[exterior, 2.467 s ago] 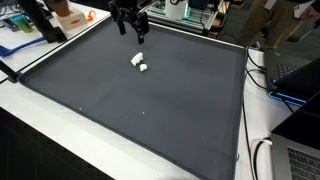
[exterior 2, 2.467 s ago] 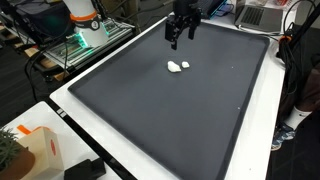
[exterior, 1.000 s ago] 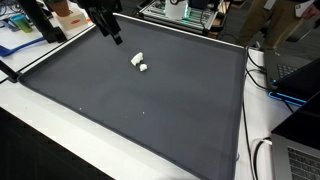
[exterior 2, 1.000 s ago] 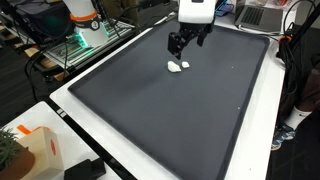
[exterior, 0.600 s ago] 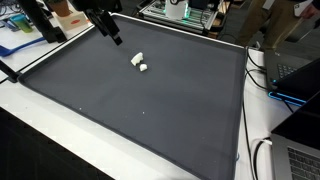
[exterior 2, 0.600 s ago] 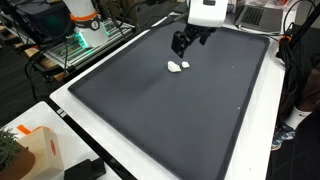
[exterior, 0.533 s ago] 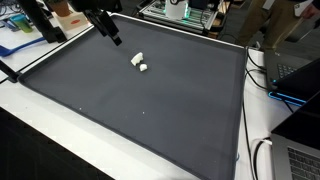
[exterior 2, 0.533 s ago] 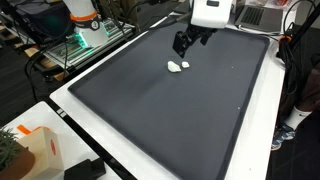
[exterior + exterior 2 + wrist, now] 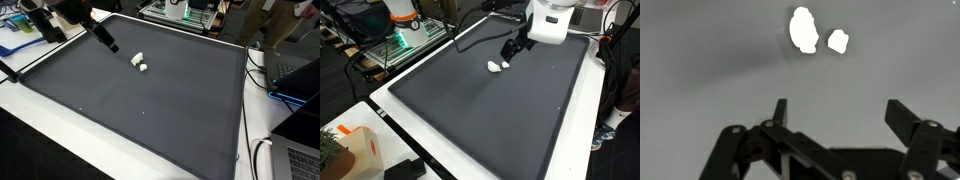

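Observation:
Two small white pieces lie side by side on the dark grey mat [image 9: 160, 110], toward its far part: a larger piece [image 9: 138, 59] and a smaller piece [image 9: 144, 68]. In an exterior view the same larger piece [image 9: 495, 67] and smaller piece [image 9: 505, 65] show close together. My gripper [image 9: 510, 50] hangs tilted above the mat just beside them, open and empty; it also shows as the gripper [image 9: 106, 41] left of the pieces. In the wrist view the larger piece [image 9: 803, 30] and smaller piece [image 9: 838, 41] lie ahead of the open gripper [image 9: 840, 115], not between its fingers.
The mat lies on a white table [image 9: 40, 140]. A cream-coloured box [image 9: 70, 12] and clutter stand at the far left edge. Cables [image 9: 258, 75] and a laptop [image 9: 303, 155] sit along the right side. A carton [image 9: 358, 150] and a green-lit device [image 9: 405, 38] flank the mat.
The arm has swung sideways over the mat, away from where it hung earlier. The jaws stay open. The white pieces have not moved.

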Motion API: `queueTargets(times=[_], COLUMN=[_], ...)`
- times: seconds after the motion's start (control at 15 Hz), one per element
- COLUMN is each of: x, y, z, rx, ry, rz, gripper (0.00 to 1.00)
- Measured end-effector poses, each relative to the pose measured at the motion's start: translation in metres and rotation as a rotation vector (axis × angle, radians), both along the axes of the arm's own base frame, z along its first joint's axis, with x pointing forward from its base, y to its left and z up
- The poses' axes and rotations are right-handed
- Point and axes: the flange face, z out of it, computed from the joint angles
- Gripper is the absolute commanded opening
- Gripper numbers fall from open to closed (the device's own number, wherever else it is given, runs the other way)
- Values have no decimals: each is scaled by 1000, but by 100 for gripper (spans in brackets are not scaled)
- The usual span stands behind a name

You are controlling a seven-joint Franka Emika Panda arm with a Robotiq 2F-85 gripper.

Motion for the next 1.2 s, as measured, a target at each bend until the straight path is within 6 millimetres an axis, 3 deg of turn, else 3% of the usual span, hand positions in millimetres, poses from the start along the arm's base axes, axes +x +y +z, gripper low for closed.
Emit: queueTargets(times=[0.33,0.8,1.2], x=[3,5,11], y=[1,22,38], z=[-5,-47,-61], rx=[0,3,12], ry=[6,113,197], rz=[2,36,73], gripper=[100,100,100])
